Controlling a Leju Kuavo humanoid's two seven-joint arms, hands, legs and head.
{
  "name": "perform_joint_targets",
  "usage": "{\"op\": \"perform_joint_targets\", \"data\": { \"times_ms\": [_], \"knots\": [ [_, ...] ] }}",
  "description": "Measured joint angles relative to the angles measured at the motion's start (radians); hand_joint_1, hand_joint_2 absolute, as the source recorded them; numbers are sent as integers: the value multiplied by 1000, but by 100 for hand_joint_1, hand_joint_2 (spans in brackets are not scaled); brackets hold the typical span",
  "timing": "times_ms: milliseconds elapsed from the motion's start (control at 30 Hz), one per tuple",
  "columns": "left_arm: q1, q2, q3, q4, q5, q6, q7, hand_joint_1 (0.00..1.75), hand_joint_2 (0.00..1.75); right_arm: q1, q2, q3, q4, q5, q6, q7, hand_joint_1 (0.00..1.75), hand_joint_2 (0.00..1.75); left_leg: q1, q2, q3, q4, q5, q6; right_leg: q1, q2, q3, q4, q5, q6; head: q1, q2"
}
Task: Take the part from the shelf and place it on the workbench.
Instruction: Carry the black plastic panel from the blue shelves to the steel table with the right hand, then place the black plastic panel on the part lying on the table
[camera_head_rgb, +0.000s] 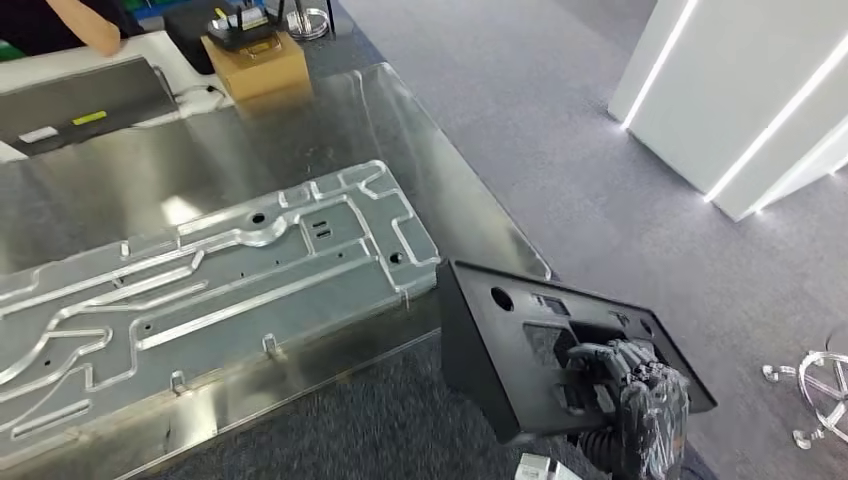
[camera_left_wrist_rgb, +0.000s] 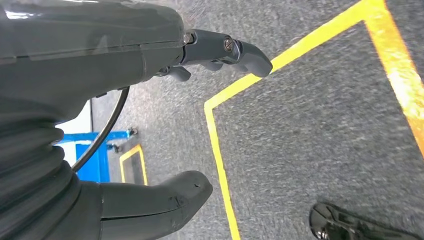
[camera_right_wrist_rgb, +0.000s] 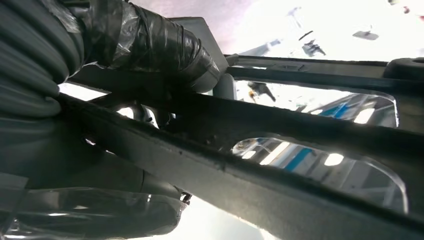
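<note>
Now carrying: right hand (camera_head_rgb: 640, 400) clamped on the black part (camera_head_rgb: 520, 340), fingers hooked through one of its cut-out openings, thumb pressed against the opposite face as seen in the right wrist view. Part held off the near right corner of the tabletop (camera_head_rgb: 470, 190), over the grey carpet, tilted with its flat face toward the camera and its far edge close beside the tabletop's rim but, by the look of it, not yet above it.

Best done slowly: lift high enough to clear the rim, swing leftward over bare metal, and steer away from the large stamped metal panel (camera_head_rgb: 200, 290) already lying on the surface. Level the part before lowering, so a flat side lands first rather than a corner. Release only once the weight sits on the tabletop; likely a light but awkward, wide piece, prone to swinging about the grip.

Left hand (camera_left_wrist_rgb: 150, 135) hanging above the carpet and yellow floor tape (camera_left_wrist_rgb: 220, 150), fingers apart, holding nothing. Cardboard box (camera_head_rgb: 255, 62) at the far end, well apart from the landing spot.
</note>
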Motion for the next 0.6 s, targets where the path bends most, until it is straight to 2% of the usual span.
{"op": "perform_joint_targets", "data": {
  "times_ms": [33, 67, 100, 133, 167, 200, 233, 267, 333, 367, 400, 433, 467, 500, 567, 600],
  "knots": [
    [-1, 0, 0, 0, 0, 0, 0, 0, 175, 1, -1, -2, 0, 0, 2, 0, 175, 175, 1, -10, 0, -1, 2, 4, -2, 33, -23, 52, -31, 3, 0, 0],
    [-3, 0, 0, 0, -1, 0, 0, 0, 175, 2, -2, -4, 1, 0, 4, 1, 175, 175, 0, -21, -1, 0, 2, 7, -3, 52, -57, 119, -64, 3, 0, 0],
    [-4, 0, -1, 0, -1, 0, 0, 0, 175, 3, -3, -7, 1, 0, 8, 1, 175, 175, -1, -34, -2, 1, 2, 9, -3, 60, -90, 182, -87, 4, 0, 0],
    [-4, 0, -1, 0, -3, -1, 0, 0, 175, 3, -3, -10, 2, 0, 13, 1, 175, 175, -3, -49, -3, 2, 2, 9, -3, 62, -113, 220, -91, 3, 0, 0],
    [-4, 0, -1, 0, -4, -2, 0, 0, 175, 2, -4, -13, 2, 0, 19, 1, 175, 175, -4, -64, -4, 5, 2, 10, -3, 64, -119, 222, -75, 2, 0, 0],
    [-4, 0, -1, 0, -6, -3, 0, 0, 175, 1, -6, -16, 2, 0, 24, 1, 175, 175, -4, -79, -4, 8, 1, 9, -3, 67, -107, 187, -42, -1, 0, 0],
    [-4, 0, -2, 0, -7, -3, 0, 0, 175, -2, -7, -20, 2, 0, 29, 1, 175, 175, -4, -93, -4, 11, 1, 8, -3, 80, -80, 122, -1, -5, 0, 0],
    [-4, 0, -2, 0, -7, -4, 0, 0, 175, -5, -9, -23, 2, 0, 35, 1, 175, 175, -4, -106, -6, 14, 0, 6, -4, 107, -53, 59, 27, -9, 0, 0],
    [-5, -1, -3, 0, -8, -8, 0, 0, 175, -11, -12, -31, 4, 0, 50, -2, 175, 175, -1, -132, -14, 18, 1, -3, -3, 150, -22, -20, 52, -15, 0, 0],
    [-5, -2, -3, 0, -9, -11, 0, 0, 175, -15, -14, -35, 5, -1, 59, -5, 175, 175, 1, -144, -19, 18, 3, -10, -2, 156, -21, -27, 49, -16, 0, 0],
    [-3, -1, -4, 0, -11, -13, 0, 0, 175, -20, -17, -42, 6, -2, 69, -8, 175, 175, 3, -156, -24, 16, 6, -18, 1, 145, -21, -31, 52, -18, 0, 0],
    [-2, -1, -4, 0, -14, -15, 0, 0, 175, -29, -19, -49, 7, -5, 81, -13, 175, 175, 5, -158, -27, 16, 7, -24, -1, 132, -19, -36, 55, -22, 0, 0],
    [0, -1, -4, 0, -16, -17, 0, 0, 175, -38, -20, -56, 8, -8, 93, -19, 175, 175, 3, -142, -32, 25, 1, -29, -3, 119, -15, -43, 58, -27, 0, 0],
    [-1, -1, -4, 0, -18, -18, 0, 0, 175, -47, -22, -64, 10, -12, 107, -25, 175, 175, 2, -115, -45, 51, -17, -33, -6, 104, -11, -49, 61, -33, -1, 0],
    [-5, 0, -5, 0, -21, -20, 0, 0, 175, -65, -26, -77, 15, -19, 134, -37, 175, 175, 0, -53, -97, 160, -79, -39, -6, 72, -8, -55, 62, -42, -2, 0],
    [-6, 1, -5, 0, -22, -22, 0, 0, 175, -75, -28, -83, 19, -22, 147, -41, 175, 175, 1, -40, -129, 224, -107, -43, -4, 56, -8, -54, 61, -43, -2, 0]
  ]
}}
